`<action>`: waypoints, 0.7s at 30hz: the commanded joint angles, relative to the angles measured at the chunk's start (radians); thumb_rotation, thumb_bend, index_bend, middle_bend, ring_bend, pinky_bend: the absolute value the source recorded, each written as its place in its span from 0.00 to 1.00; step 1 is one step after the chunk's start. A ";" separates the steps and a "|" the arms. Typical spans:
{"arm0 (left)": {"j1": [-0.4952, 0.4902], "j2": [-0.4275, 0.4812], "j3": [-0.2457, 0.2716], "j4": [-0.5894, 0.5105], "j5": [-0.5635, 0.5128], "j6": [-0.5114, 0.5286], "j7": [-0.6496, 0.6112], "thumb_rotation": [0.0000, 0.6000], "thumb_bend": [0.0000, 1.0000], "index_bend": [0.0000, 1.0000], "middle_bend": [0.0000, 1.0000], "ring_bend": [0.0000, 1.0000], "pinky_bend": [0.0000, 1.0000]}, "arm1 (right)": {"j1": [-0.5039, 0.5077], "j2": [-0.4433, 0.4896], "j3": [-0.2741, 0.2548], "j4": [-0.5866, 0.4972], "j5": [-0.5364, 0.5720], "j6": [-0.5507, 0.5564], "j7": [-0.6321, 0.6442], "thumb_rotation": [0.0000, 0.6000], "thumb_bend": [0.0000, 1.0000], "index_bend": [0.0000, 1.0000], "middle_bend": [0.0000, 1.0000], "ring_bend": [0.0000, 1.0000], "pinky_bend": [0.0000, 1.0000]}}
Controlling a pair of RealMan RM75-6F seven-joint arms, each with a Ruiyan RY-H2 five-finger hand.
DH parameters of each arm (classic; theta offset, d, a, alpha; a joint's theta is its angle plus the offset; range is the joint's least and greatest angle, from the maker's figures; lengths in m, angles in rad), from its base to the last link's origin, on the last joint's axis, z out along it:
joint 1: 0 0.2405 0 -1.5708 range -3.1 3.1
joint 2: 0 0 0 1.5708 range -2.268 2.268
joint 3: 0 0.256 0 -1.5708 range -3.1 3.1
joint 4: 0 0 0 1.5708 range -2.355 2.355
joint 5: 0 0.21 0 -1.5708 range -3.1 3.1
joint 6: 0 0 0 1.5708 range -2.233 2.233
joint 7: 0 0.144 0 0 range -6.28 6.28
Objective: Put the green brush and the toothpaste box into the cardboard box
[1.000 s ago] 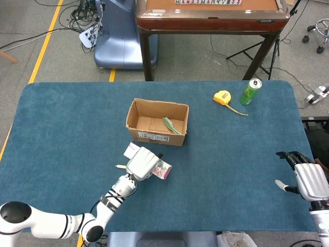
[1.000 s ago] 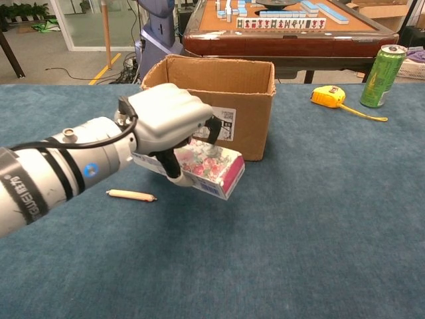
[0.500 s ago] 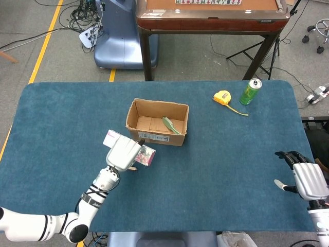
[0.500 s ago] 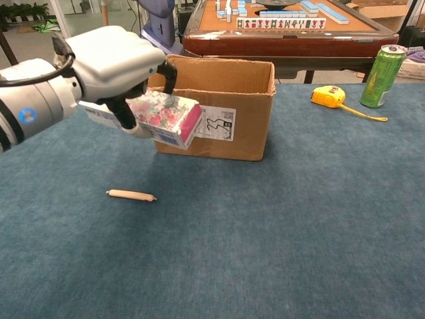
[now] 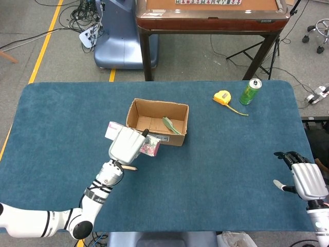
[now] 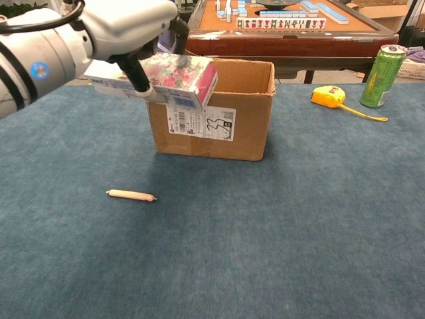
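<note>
The left hand (image 6: 126, 26) has its fingers wrapped round the toothpaste box (image 6: 176, 80), raised at the carton's (image 6: 219, 109) front-left rim; it looks light, stiff, crushable, best held mid-length; brush (image 5: 171, 125) lies inside the carton; the right hand (image 5: 307, 180) holds nothing

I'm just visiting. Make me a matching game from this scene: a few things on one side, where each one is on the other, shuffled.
Things:
1. toothpaste box
2. green brush
3. green can
4. small tan stick

Places:
A. lying on the blue table cover
B. inside the cardboard box
C. held by the left hand
D. standing beside the yellow tape measure

Pairs: 1-C, 2-B, 3-D, 4-A
</note>
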 commanded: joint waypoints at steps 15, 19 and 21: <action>-0.186 -0.194 -0.123 0.156 -0.155 -0.044 0.107 1.00 0.15 0.61 1.00 1.00 1.00 | -0.007 0.016 -0.001 0.002 -0.008 0.012 0.037 1.00 0.00 0.27 0.33 0.22 0.38; -0.217 -0.218 -0.137 0.194 -0.179 -0.050 0.115 1.00 0.15 0.61 1.00 1.00 1.00 | -0.007 0.018 -0.001 0.003 -0.010 0.012 0.046 1.00 0.00 0.27 0.33 0.22 0.38; -0.233 -0.230 -0.146 0.210 -0.194 -0.052 0.117 1.00 0.15 0.61 1.00 1.00 1.00 | -0.005 0.019 -0.001 0.004 -0.010 0.009 0.047 1.00 0.00 0.27 0.33 0.22 0.38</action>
